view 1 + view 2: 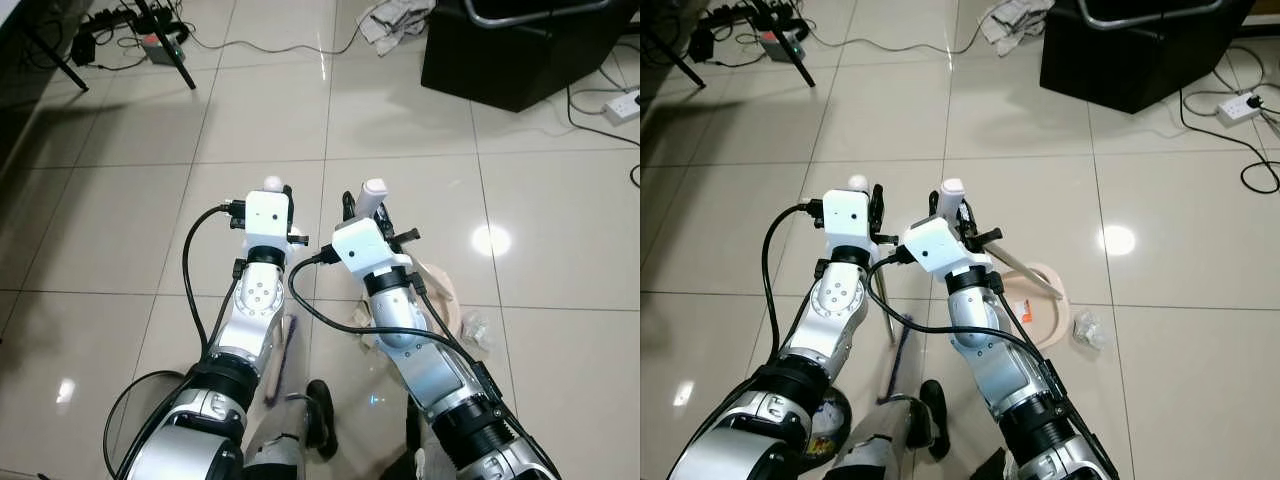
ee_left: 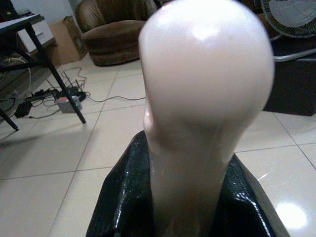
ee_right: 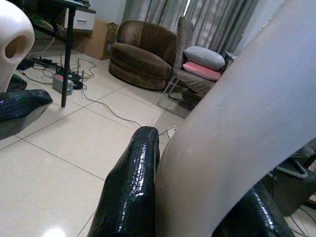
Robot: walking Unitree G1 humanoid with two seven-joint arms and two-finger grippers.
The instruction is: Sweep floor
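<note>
— So, where were the two tools?

— Both sat in the middle of the head frames. The left tool point(image 1: 270, 190) was clamped round the rounded white top of the broom handle point(image 2: 205, 98), its black fingers point(image 2: 123, 202) pressed against the handle on both sides. The right tool point(image 1: 365, 200) gripped the dustpan handle point(image 3: 237, 133) in the same way, one finger point(image 3: 131, 192) tight against it.

— And the broom and dustpan themselves?

— The broom's purple bristles point(image 1: 895, 360) rested on the tiled floor point(image 1: 120, 230) at lower centre, between the arms. The cream dustpan point(image 1: 1045, 300) lay on the floor at lower right of centre, with a small crumpled bit of clear plastic point(image 1: 1087, 328) just beside it.

— Anything else around?

— A black box point(image 1: 520, 50) at upper right, cables point(image 1: 110, 30) at upper left.
</note>
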